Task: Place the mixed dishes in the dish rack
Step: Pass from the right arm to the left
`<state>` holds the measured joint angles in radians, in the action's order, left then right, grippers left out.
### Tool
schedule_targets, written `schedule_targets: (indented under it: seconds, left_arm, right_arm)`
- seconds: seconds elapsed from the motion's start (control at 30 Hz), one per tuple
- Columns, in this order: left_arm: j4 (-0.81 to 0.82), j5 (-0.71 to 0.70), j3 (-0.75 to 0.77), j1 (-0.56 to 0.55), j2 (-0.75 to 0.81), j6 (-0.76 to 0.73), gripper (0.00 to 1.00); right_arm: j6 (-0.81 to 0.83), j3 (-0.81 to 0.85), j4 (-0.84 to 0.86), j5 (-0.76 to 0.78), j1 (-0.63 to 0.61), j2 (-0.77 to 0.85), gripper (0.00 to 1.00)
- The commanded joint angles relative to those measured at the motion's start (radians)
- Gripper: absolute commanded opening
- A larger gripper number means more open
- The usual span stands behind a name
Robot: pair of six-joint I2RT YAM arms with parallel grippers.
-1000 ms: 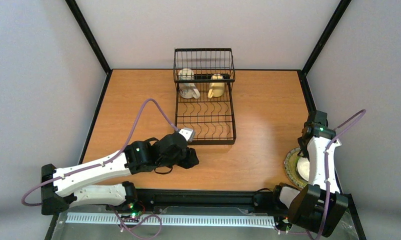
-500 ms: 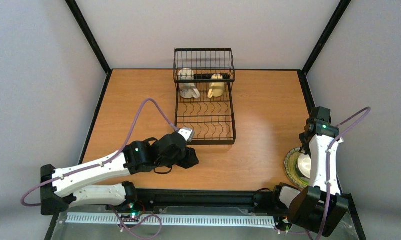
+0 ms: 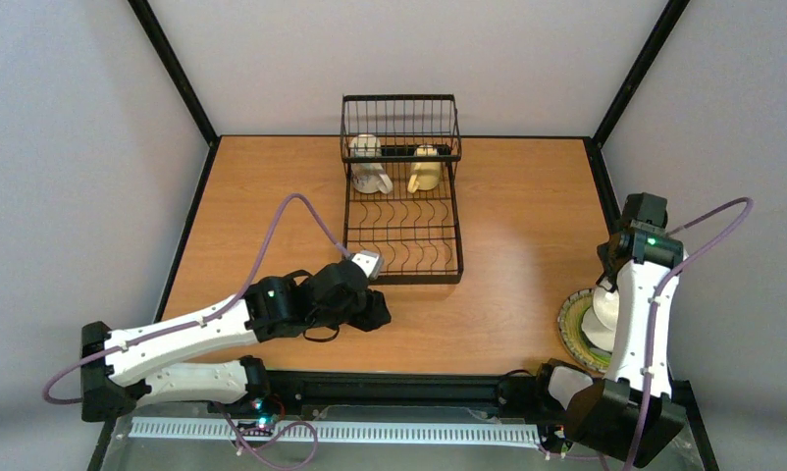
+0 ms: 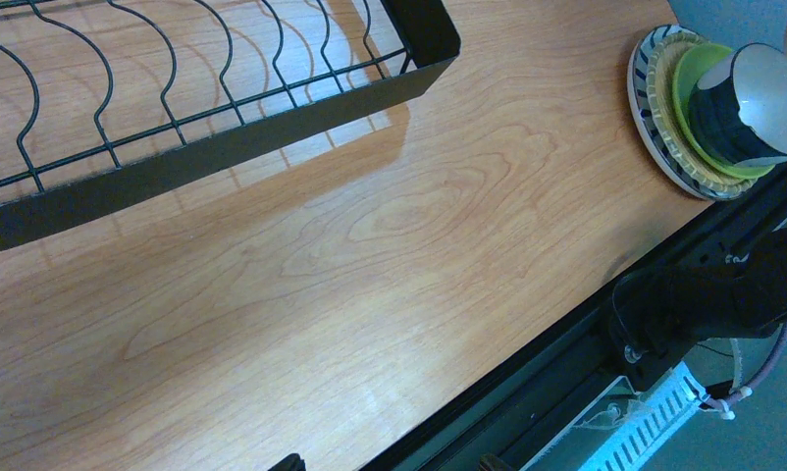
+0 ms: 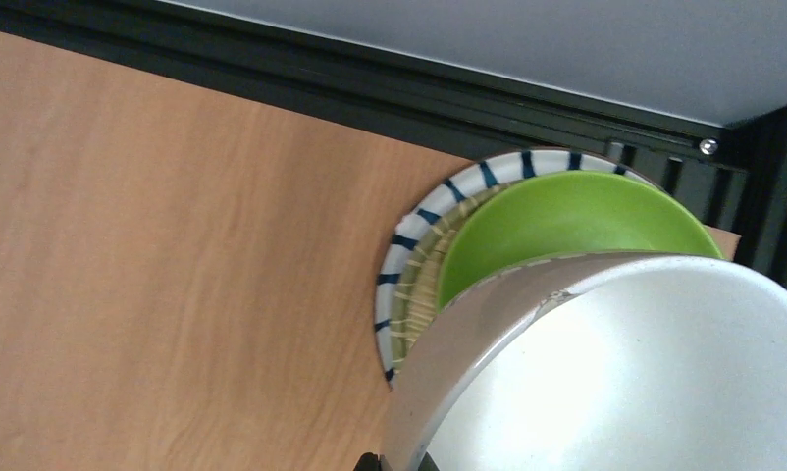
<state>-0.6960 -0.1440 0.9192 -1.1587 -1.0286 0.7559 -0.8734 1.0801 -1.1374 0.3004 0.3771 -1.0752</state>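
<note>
Right jaws look pinched on the rim of the bowl (image 5: 625, 373), but only their tips show. Bowl sits tilted over the lime-green plate (image 5: 566, 221) at the counter's (image 3: 272, 196) near right edge, well apart from the dish rack (image 3: 402, 231). Left jaws near the rack's front edge, state can't tell.
</note>
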Motion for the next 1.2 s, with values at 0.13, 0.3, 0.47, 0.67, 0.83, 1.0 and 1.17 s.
schedule_targets:
  seconds: [0.13, 0.3, 0.47, 0.67, 0.83, 1.0, 1.17]
  left_arm:
    - [0.018, 0.016, 0.052, -0.007, -0.031, -0.01, 1.0]
    - [0.026, 0.017, 0.079, -0.007, -0.066, -0.015, 1.0]
    - [0.032, 0.015, 0.095, -0.007, -0.086, -0.007, 1.0]
    - [-0.013, -0.04, 0.121, -0.007, -0.089, 0.0, 1.0]
    - [-0.086, -0.093, 0.14, -0.006, -0.076, 0.018, 1.0]
    - [-0.147, -0.102, 0.138, 0.019, -0.057, 0.037, 1.0]
    - [-0.165, -0.033, 0.136, 0.117, -0.049, 0.017, 1.0]
  right_arm:
    - [0.088, 0.169, -0.002, -0.146, -0.005, 0.001, 0.02]
    - [0.119, 0.245, 0.015, -0.177, -0.134, -0.05, 0.02]
    - [0.149, 0.321, 0.025, -0.152, -0.345, -0.152, 0.02]
    - [0.243, 0.43, 0.006, -0.141, -0.578, -0.287, 0.02]
    - [0.325, 0.48, -0.04, -0.103, -0.744, -0.35, 0.02]
    - [0.386, 0.47, -0.079, -0.106, -0.885, -0.348, 0.02]
    - [0.433, 0.461, -0.112, -0.145, -1.037, -0.309, 0.02]
